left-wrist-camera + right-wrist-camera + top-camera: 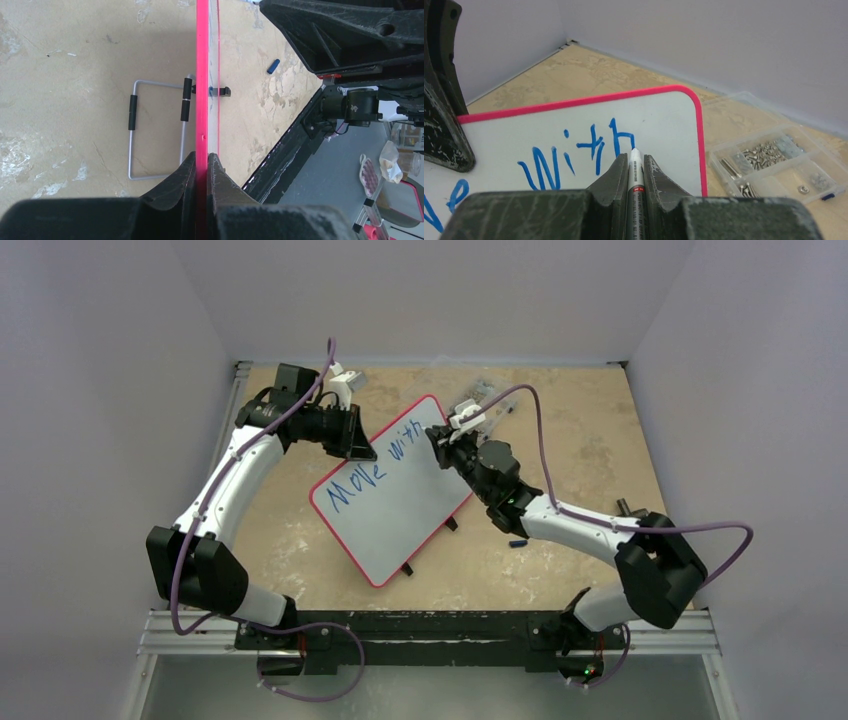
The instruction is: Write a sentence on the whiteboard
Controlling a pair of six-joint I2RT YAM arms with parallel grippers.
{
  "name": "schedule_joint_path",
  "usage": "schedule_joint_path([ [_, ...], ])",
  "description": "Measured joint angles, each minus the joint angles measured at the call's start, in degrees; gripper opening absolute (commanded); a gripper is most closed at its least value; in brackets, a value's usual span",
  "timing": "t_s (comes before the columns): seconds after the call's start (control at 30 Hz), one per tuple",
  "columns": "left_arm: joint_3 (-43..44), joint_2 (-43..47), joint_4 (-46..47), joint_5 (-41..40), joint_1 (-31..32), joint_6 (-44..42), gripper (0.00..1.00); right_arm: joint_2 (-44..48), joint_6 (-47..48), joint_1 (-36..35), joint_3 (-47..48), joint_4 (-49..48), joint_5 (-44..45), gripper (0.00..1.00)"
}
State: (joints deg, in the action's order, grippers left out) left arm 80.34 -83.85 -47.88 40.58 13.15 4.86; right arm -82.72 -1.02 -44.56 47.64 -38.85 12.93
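The left gripper [201,159] pinched the whiteboard [400,518] by its rim, the right gripper [631,160] squeezed a marker [637,176], and the sentence [372,462] probably needed its next word lower down.

Red-rimmed white whiteboard [400,515], blue sentence [377,469].

Over at the far edge of the desk [590,430], right of its middle, sits a clear plastic box [774,160]. It's split into compartments, with silver screws heaped in some and a lone nut in another. Down on the mottled tan top, towards the near right corner, a small blue cap [518,542] lies on its side, all alone. At the right edge there's a small dark object [628,507], too small to identify.
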Motion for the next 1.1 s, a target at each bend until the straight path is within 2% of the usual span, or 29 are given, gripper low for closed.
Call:
schedule_joint_path([
  [0.33,0.0,0.2,0.1,0.3,0.0,-0.6,0.0,4.0,0.0,0.0,-3.1,5.1,-0.4,0.0],
  [0.53,0.0,0.4,0.1,0.6,0.1,-1.5,0.0,9.6,0.4,0.0,-3.1,8.8,-0.4,0.0],
  [0.8,0.0,0.6,0.2,0.5,0.1,-1.5,0.0,18.4,1.2,0.0,-4.9,8.9,-2.8,0.0],
  [1.1,-0.1,0.7,0.3,0.5,0.1,-1.4,0.0,22.8,-0.2,0.0,-9.4,8.9,-8.2,0.0],
])
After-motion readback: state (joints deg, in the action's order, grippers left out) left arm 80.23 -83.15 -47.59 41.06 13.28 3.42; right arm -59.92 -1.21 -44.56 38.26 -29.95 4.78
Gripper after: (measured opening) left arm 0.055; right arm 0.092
